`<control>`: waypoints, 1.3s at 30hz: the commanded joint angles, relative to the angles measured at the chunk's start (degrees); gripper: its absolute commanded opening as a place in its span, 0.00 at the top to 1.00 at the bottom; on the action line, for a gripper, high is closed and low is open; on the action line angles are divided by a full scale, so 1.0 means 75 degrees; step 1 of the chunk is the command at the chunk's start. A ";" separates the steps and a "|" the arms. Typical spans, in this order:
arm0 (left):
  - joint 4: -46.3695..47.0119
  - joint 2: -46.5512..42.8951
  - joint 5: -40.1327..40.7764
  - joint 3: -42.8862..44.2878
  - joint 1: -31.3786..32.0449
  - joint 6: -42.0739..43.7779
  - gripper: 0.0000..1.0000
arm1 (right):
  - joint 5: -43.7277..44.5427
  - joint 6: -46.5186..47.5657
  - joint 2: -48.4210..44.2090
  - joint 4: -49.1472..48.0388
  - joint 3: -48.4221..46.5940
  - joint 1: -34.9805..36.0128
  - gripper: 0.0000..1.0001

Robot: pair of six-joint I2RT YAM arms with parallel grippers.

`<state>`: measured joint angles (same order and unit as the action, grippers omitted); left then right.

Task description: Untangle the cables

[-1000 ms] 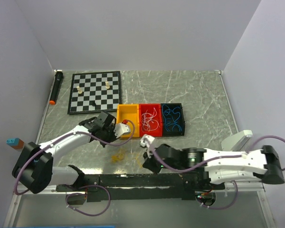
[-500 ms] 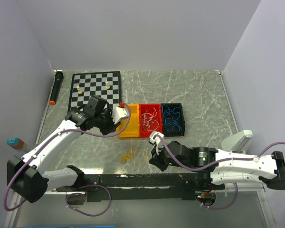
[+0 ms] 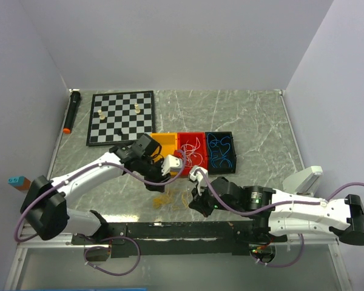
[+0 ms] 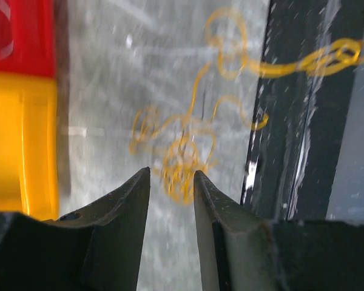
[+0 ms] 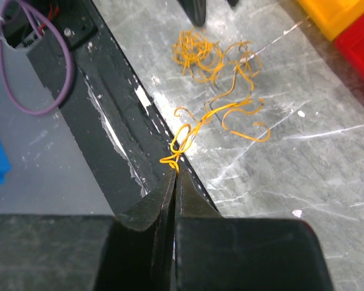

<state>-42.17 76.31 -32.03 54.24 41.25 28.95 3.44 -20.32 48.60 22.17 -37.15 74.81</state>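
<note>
**One end pinched, the other arm poised above**

A clump of hair-fine, curly yellow-tan cable [image 3: 165, 197] is lying on the grey marbled worktop [image 3: 261, 121]. It is sitting close to the near edge, just in front of the yellow plastic tray [image 3: 161, 140]. The right gripper [image 5: 175, 173] is pressing its jaws together on what looks like one loose end of that yellow-tan cable, right over the black rail [image 5: 103, 109] along the near edge. From there the strand is running back across the worktop toward the clump, so its long axis is lying between the two arms. The left gripper [image 4: 171, 176] is hanging just over the clump with its jaws partly apart and gripping nothing, the densest loops showing just beyond its tips. I'd judge the left arm the nearer one for the next pinch, drawing away from the right.
</note>
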 commanded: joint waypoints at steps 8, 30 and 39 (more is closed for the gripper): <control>0.1169 0.1051 -0.1413 0.0327 0.0476 -0.0004 0.58 | -0.1278 -0.0057 -0.0773 -0.0495 -0.0075 -0.0832 1.00; 0.0269 0.0946 -0.1355 0.0304 0.0137 0.0733 0.99 | -0.2030 -0.0045 -0.1018 -0.0203 -0.0145 -0.1911 0.94; -0.0424 0.0068 -0.0523 -0.0106 -0.0649 0.1296 0.99 | -0.0881 -0.0631 -0.0914 0.0255 0.0113 -0.2415 0.83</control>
<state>-42.35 81.06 -38.26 55.11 36.84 35.38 -7.77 -22.52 40.91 22.52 -36.99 58.11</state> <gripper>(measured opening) 0.021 0.194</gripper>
